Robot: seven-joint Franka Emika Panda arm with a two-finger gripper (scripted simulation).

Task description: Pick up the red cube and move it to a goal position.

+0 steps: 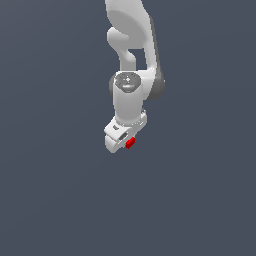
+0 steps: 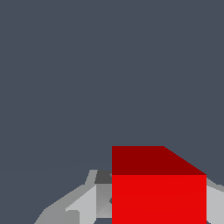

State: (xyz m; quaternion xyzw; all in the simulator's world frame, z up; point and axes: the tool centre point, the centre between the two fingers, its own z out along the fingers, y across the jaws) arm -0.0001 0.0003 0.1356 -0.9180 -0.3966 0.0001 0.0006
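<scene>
The red cube is a tiny bright red block at the lower end of the white arm, near the middle of the exterior view. My white gripper points down over it and covers part of it. In the wrist view the red cube fills the space between two grey fingers, one against each side of it. My gripper is shut on the cube. Whether the cube rests on the surface or hangs above it cannot be told.
A plain dark grey-blue surface fills both views around the arm. The white arm's links rise toward the top of the exterior view. No other object shows.
</scene>
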